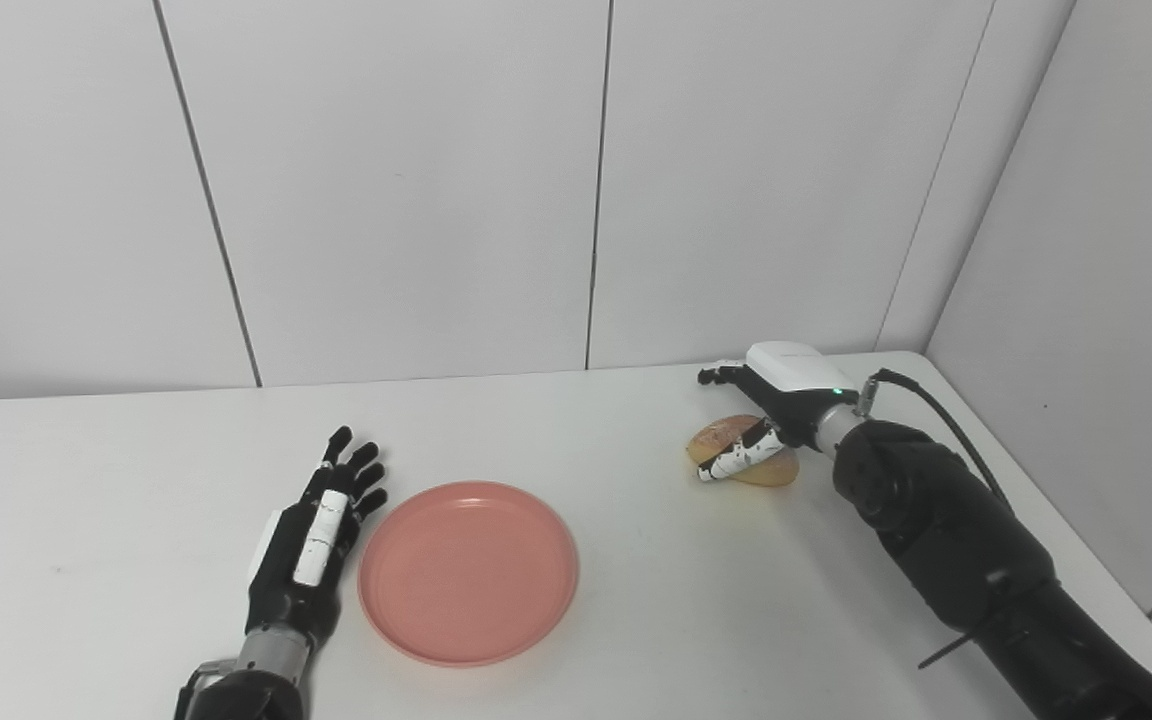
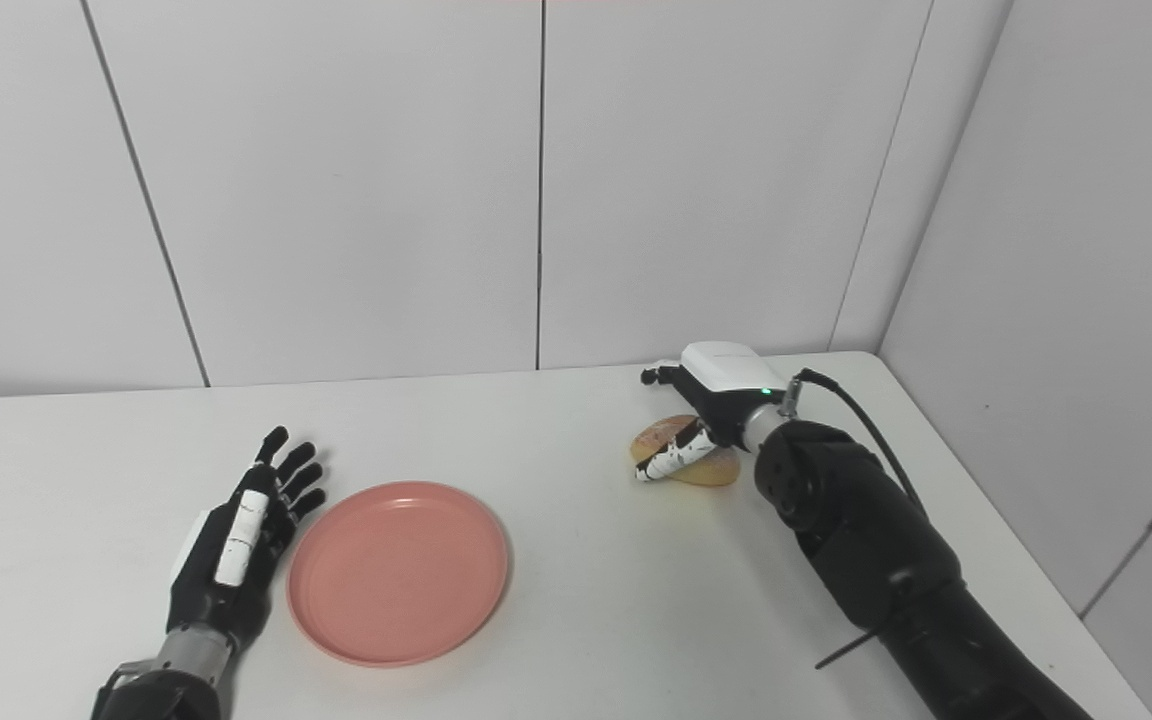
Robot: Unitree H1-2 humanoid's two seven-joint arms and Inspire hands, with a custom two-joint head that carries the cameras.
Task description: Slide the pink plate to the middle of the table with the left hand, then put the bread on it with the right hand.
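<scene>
The right hand (image 1: 771, 400) is reaching over the bread (image 1: 742, 453) at the far right of the table (image 1: 636, 620). Its thumb (image 1: 736, 460) is hovering over the bread, while the other fingers (image 1: 721, 374) are curling past the far side, their dark tips showing just beyond the crust. The fingers are not yet set around the bread. The bread is resting on the table under the palm, a flat oval with its long axis running left to right, slightly toward the near right; its browner end is pointing left, beyond the thumb tip.

Well to the left of those fingers, the plate (image 1: 468, 572) is sitting flat on the table near the middle, right side up. It is holding nothing; only its pink floor and raised rim are showing.

Just beside the plate's left rim, the left hand (image 1: 321, 525) is lying with its fingers (image 1: 361, 470) stretched out and fanned slightly apart, pointing toward the wall (image 1: 386, 180) and holding nothing. Whether the hand's edge is touching the rim is not clear. The fingertips are lying beyond the plate's far-left edge.

A black cable (image 1: 936, 410) is looping from the right wrist back along the arm.
</scene>
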